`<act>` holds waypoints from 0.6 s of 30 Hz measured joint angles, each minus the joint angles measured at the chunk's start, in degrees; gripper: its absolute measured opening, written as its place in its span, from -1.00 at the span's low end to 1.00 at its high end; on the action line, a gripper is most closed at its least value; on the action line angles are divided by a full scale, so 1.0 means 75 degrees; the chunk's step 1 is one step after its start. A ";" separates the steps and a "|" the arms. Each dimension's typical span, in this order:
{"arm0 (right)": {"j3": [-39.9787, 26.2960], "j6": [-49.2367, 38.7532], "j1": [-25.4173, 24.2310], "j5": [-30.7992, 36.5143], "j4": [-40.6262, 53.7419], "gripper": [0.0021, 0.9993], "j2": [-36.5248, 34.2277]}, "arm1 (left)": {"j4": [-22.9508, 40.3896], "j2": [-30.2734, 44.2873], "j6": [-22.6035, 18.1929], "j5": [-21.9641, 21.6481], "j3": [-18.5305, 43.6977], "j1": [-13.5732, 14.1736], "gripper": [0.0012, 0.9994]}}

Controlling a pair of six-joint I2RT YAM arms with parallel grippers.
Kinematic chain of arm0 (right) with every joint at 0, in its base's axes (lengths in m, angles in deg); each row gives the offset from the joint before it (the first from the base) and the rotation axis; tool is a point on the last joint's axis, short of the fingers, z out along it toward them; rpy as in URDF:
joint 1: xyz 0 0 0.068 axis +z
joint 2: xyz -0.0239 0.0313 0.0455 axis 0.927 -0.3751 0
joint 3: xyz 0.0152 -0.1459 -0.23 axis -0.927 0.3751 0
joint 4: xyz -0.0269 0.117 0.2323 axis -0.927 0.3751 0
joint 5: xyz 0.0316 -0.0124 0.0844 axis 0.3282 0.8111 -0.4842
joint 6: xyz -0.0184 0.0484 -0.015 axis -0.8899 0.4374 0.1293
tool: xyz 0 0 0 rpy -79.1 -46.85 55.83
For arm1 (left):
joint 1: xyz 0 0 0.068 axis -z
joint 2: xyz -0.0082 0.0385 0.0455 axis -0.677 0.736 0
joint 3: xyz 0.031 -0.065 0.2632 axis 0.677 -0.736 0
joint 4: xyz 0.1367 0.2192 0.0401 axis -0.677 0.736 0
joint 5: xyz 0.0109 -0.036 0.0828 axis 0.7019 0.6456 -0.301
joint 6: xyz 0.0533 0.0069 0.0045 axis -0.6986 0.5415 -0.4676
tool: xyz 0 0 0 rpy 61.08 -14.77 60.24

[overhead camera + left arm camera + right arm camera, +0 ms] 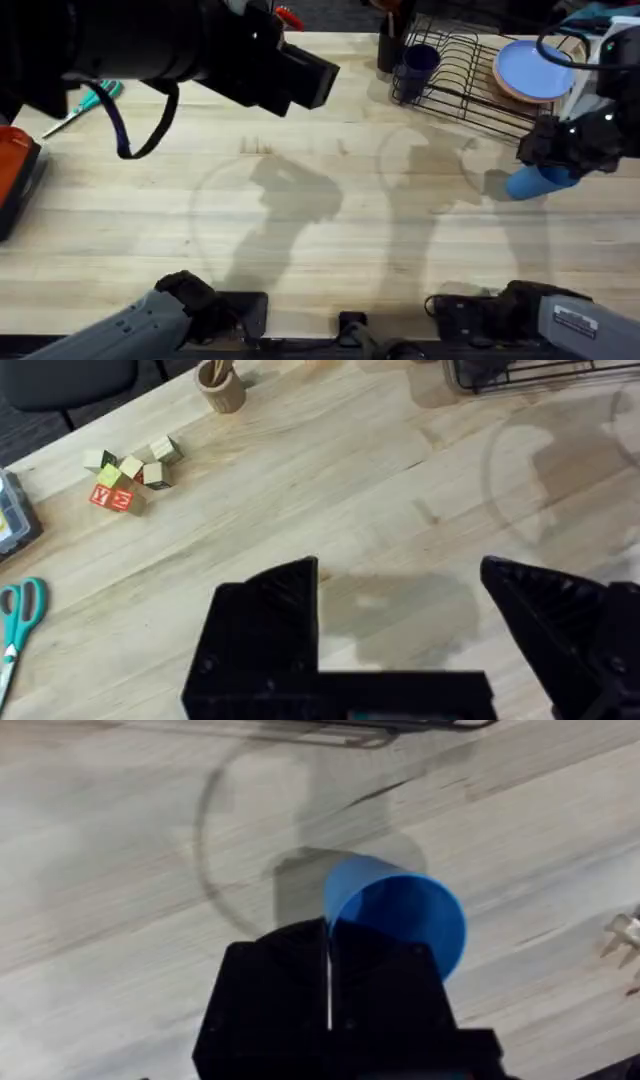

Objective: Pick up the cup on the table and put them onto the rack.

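A bright medium blue cup (pixel 537 183) hangs tilted just above the table, in front of the rack (pixel 470 85). My right gripper (pixel 556 150) is shut on its wall. In the right wrist view the cup's open mouth (pixel 400 915) faces the camera, and the black fingers (pixel 290 980) pinch its rim. A dark navy cup (pixel 418 62) stands inside the rack's left end. My left gripper (pixel 305 75) is raised high over the table's back left. In its own view the left gripper (pixel 400 605) stands open with nothing between its fingers.
A light blue plate (pixel 535 70) on a tan one leans in the rack's right part. Teal scissors (pixel 88 103) and an orange-red box (pixel 15 170) lie at the left. Wooden blocks (pixel 130 475) and a tan holder (pixel 222 388) sit farther back.
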State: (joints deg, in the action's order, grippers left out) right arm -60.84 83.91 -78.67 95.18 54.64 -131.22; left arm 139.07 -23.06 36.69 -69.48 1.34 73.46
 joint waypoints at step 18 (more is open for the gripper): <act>-0.0643 0.0090 0.1301 -0.0423 0.1264 -0.94 0.1927 | -0.0002 0.0000 0.0000 0.0000 0.0000 0.0000 0.99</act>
State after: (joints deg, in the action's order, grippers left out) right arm -65.66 84.58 -68.91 92.01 64.12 -116.77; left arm 139.05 -23.06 36.69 -69.48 1.34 73.46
